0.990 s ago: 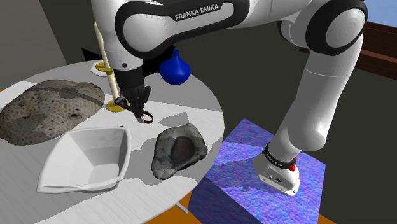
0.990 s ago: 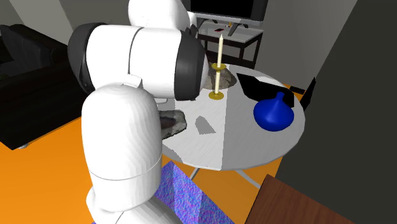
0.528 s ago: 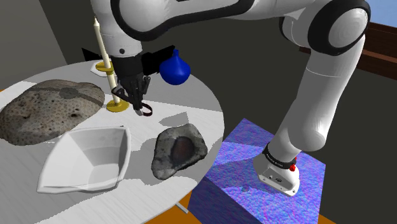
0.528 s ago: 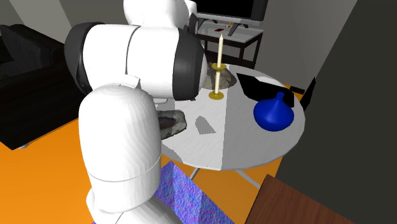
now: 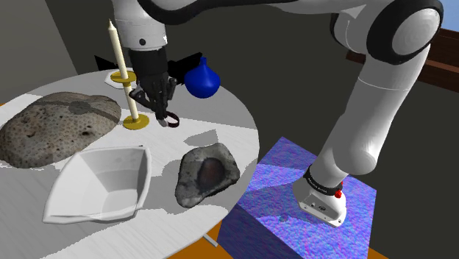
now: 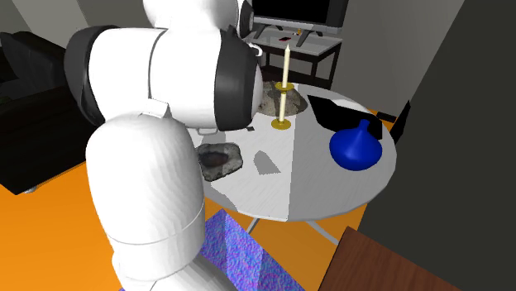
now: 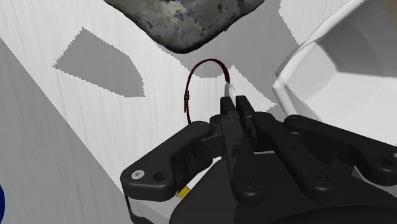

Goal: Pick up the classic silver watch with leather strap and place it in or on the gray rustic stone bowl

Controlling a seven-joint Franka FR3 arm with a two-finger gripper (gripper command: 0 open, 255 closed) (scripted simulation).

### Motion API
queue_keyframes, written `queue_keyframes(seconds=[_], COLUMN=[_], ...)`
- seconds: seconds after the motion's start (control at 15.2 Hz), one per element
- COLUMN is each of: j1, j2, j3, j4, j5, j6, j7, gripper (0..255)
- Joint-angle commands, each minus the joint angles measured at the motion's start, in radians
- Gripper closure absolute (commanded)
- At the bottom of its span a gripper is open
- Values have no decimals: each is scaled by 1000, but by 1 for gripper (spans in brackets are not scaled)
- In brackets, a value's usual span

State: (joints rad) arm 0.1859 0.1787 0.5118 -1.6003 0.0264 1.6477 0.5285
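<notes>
Your gripper (image 7: 234, 105) was nearly shut, fingers pinching the watch (image 7: 229, 90) at its silver case. The dark red strap looped out past the tips. In the shoulder view the gripper (image 5: 162, 110) pointed down w/ the watch (image 5: 170, 121) hanging at its tips over the table (image 5: 229, 118), just beside the gold base of the candle (image 5: 118, 62). Stone bowl (image 5: 207, 173) sat apart from the watch, nearer the stand, w/ a white bowl (image 5: 99, 184) next to it. Blue vase (image 5: 202, 79) stood beyond the gripper.
</notes>
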Motion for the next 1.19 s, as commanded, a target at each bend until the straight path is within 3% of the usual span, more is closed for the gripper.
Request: queue_keyframes(seconds=[0.0,0.59,1.12], j1=[-13,5,13], j2=[-82,-448,-456], j3=[4,-2,6], j4=[-79,-384,-483], j5=[39,216,226], j6=[6,-14,77], j7=[-12,-43,-53], gripper=[255,255,255])
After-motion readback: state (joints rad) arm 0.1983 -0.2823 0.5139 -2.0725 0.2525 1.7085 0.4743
